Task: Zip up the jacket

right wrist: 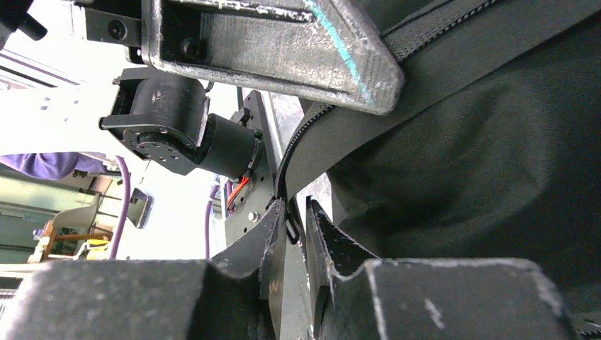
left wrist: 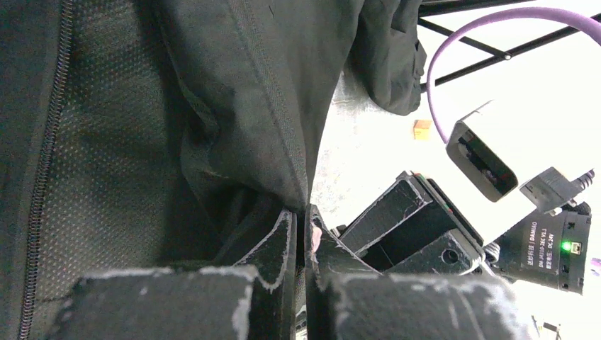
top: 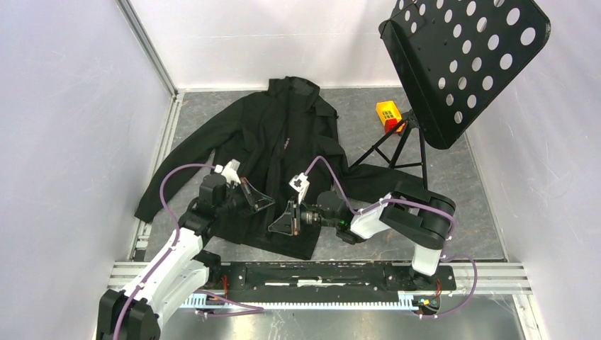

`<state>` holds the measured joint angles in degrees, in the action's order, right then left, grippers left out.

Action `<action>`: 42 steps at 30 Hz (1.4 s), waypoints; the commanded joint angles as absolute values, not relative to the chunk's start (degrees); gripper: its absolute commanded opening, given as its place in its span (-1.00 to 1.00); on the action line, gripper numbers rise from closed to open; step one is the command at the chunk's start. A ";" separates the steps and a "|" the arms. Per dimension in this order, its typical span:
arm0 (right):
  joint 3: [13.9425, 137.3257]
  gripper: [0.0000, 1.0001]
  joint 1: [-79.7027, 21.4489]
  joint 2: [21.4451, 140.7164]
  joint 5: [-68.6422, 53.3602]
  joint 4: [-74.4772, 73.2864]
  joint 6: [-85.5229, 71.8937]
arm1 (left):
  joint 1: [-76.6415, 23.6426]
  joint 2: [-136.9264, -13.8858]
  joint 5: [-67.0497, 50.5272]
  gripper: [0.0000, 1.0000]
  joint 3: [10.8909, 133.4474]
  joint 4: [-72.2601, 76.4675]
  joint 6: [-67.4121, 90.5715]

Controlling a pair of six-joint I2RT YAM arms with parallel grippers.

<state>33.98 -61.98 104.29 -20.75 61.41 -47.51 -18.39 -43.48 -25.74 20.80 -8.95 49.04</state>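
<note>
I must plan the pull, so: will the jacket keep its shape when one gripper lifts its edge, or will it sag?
Likely floppy: the jacket folds and creases where the left gripper pinches it. It will probably drag rather than lift whole, as most of it lies spread on the table.
</note>
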 commanded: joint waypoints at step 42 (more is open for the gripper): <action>39.02 -0.99 -59.69 101.82 -14.15 53.20 -57.40 | -35.56 -54.78 7.77 -0.08 46.95 -44.65 38.68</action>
